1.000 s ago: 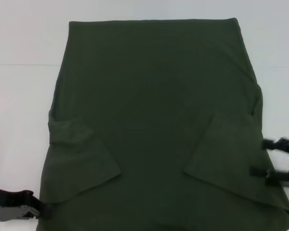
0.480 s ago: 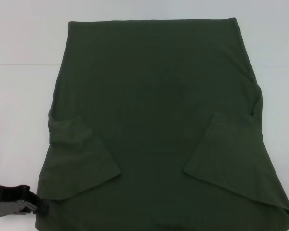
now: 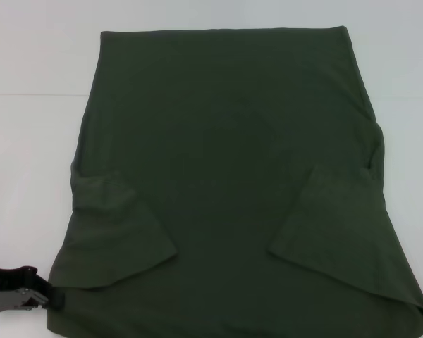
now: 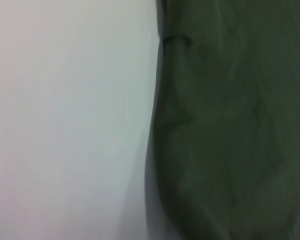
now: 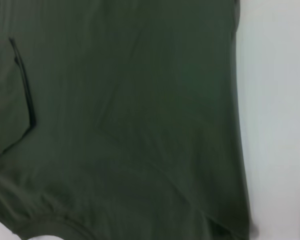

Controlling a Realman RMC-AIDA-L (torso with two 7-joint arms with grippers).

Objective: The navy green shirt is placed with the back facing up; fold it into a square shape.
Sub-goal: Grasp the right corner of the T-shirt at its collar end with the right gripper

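Observation:
The navy green shirt (image 3: pixel 225 162) lies flat on the white table (image 3: pixel 28 141), plain side up. Both short sleeves are folded inward onto the body, the left sleeve (image 3: pixel 116 232) and the right sleeve (image 3: pixel 338 232). My left gripper (image 3: pixel 56 299) is at the near left, right at the shirt's lower left edge. The left wrist view shows the shirt's side edge (image 4: pixel 230 125) beside bare table. The right wrist view looks down on the shirt (image 5: pixel 130 125) with a folded sleeve edge (image 5: pixel 10 100). My right gripper is out of view.
White table surface (image 3: pixel 402 84) runs along both sides of the shirt and beyond its far edge. The shirt's near edge runs out of the bottom of the head view.
The right gripper has left the head view from the right of the shirt. The left gripper has drawn back a little to the left.

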